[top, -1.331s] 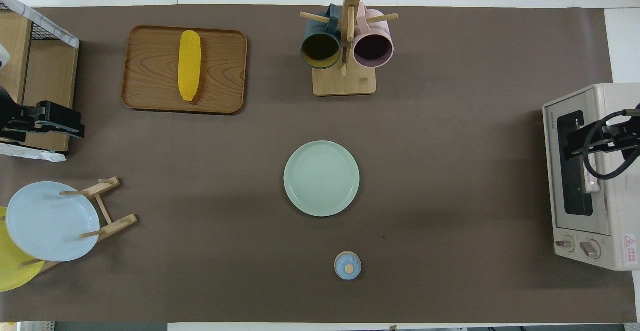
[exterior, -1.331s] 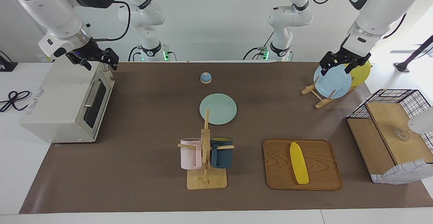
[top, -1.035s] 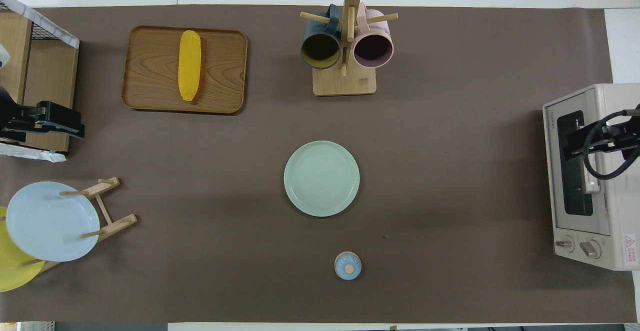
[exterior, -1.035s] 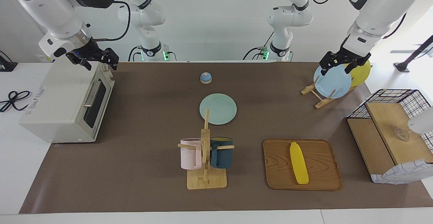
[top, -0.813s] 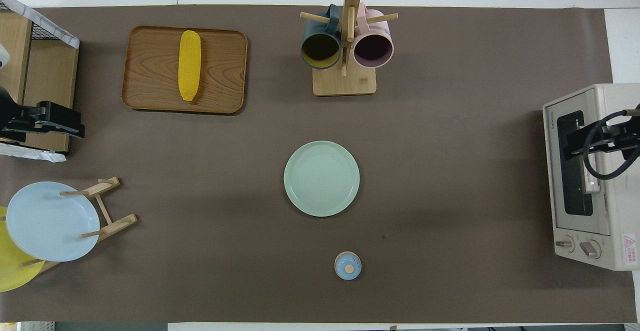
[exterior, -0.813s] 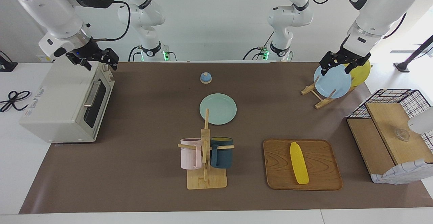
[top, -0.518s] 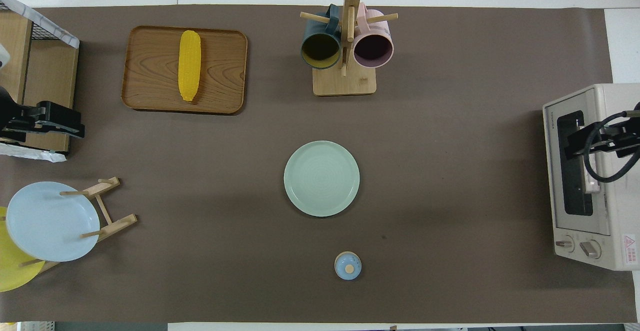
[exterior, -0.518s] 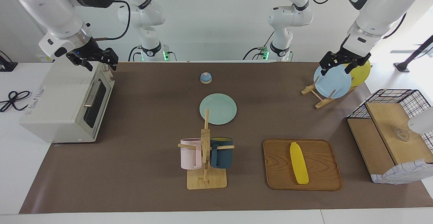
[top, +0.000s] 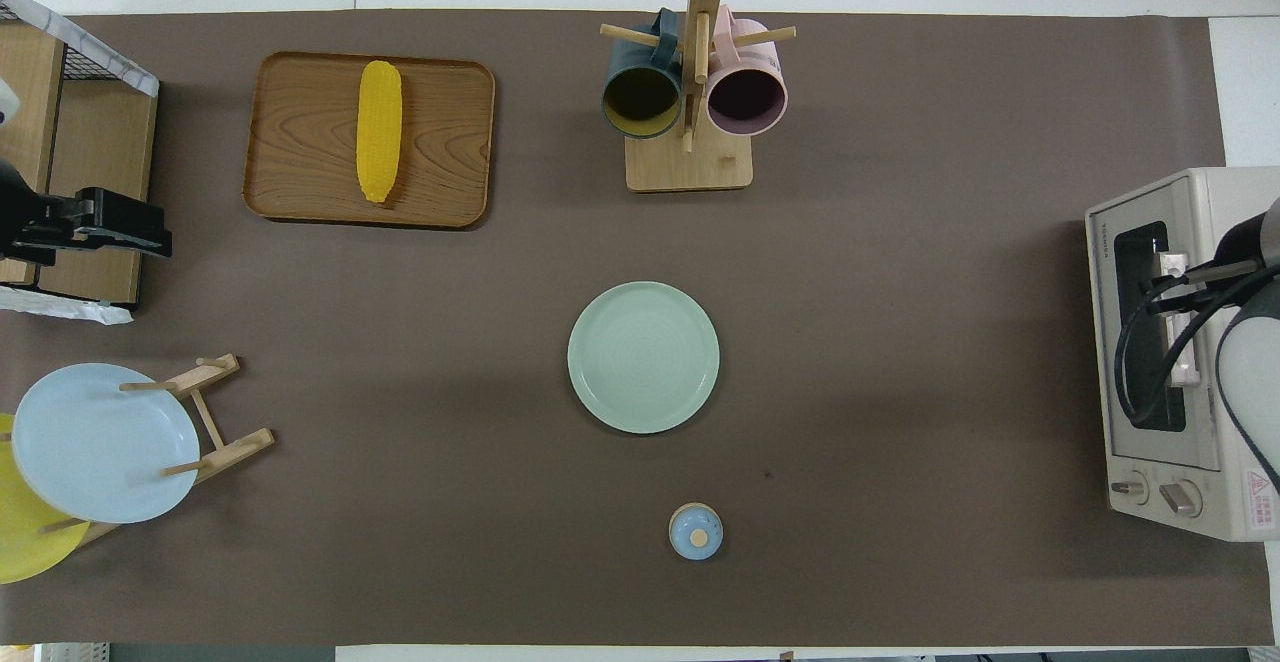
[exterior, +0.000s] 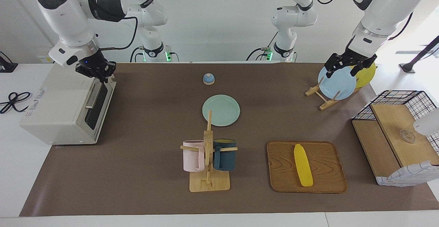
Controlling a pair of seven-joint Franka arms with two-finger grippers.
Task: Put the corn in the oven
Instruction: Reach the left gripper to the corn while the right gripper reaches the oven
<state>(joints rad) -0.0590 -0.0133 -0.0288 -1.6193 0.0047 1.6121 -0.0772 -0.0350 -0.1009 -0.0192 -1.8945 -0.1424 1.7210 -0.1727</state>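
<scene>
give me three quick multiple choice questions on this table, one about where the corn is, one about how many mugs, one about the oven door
1. Where does the corn lie?
A. on the green plate
B. on the wooden tray
C. inside the oven

2. How many mugs hang on the wooden mug stand?
A. one
B. two
C. four

3. What state is the oven door in?
A. closed
B. dropped fully open
C. taken off

Answers:
1. B, the corn lies flat on the wooden tray, at the left arm's end of the table.
2. B, a pink mug and a dark blue mug hang on the mug stand.
3. A, the oven shows its dark glass door up against its front, with the right gripper over the door's top edge.
</scene>
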